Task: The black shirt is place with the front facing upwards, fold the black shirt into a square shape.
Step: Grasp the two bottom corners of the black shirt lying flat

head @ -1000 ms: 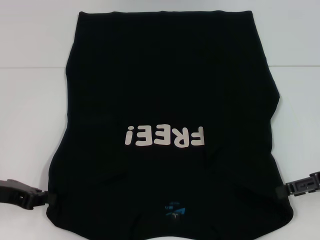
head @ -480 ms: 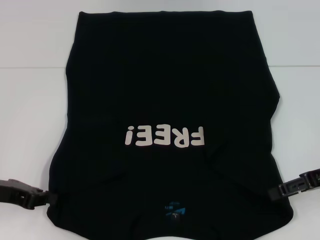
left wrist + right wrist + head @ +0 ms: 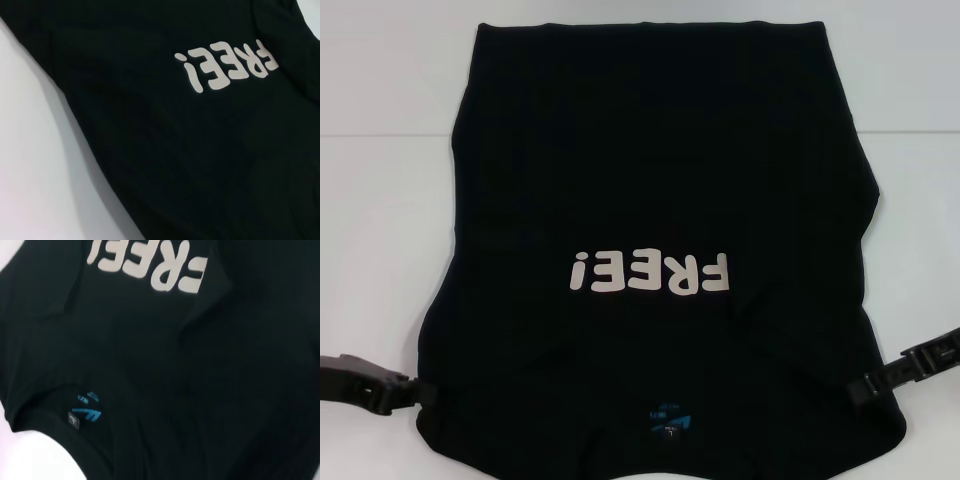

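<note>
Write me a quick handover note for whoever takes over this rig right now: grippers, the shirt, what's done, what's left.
Left gripper: low at the shirt's left edge, near the collar end; whether it grips cloth can't be told.
Right gripper: at the shirt's right edge, same height; grip can't be told either.
Black shirt: flat on the white table, front up, FREE! lettering showing, neck label towards the robot. The sleeves look tucked in; side edges run nearly straight.
Left: fold the length over into a square.

Both grippers look the same: the left gripper (image 3: 412,392) and right gripper (image 3: 865,390) are matte black, chunky and blocky, with ribbed, angular housings. No cables or markings visible.
</note>
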`<state>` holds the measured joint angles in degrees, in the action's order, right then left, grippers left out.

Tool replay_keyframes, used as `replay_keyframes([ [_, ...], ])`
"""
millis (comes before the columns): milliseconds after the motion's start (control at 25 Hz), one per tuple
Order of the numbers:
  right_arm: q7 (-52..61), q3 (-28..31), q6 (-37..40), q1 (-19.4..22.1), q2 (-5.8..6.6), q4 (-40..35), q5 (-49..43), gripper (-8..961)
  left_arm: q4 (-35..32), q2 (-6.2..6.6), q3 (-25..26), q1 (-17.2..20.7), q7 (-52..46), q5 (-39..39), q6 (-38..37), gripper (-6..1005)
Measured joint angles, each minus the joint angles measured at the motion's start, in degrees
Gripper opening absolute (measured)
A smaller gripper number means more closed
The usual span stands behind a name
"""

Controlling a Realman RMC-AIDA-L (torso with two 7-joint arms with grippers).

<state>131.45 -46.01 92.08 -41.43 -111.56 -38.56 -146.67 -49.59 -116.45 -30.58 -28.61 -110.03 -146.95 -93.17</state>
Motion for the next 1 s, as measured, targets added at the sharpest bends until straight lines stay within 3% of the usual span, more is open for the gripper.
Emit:
replay_keyframes([
  [400, 2.41, -4.03, 0.11, -0.05, -1.16, -3.77, -1.15, 757, 0.25, -0.08, 0.29, -0.05, 0.0, 0.0, 0.46, -2],
  [640, 2.81, -4.28, -0.06, -0.86, -1.85, -3.91, -3.43, 627, 0.87, 0.05, 0.29, -0.29, 0.0, 0.0, 0.7, -2],
  [840, 2.9, -4.32, -0.26, -0.59, -2.43, -5.43, -3.74, 368, 0.89, 0.14, 0.33, -0.31, 0.0, 0.0, 0.79, -2],
  [1000, 2.93, -4.21, -0.34, -0.11, -3.13, -6.89, -3.78, 265, 0.9, 0.17, 0.33, -0.39, 0.0, 0.0, 0.85, -2],
])
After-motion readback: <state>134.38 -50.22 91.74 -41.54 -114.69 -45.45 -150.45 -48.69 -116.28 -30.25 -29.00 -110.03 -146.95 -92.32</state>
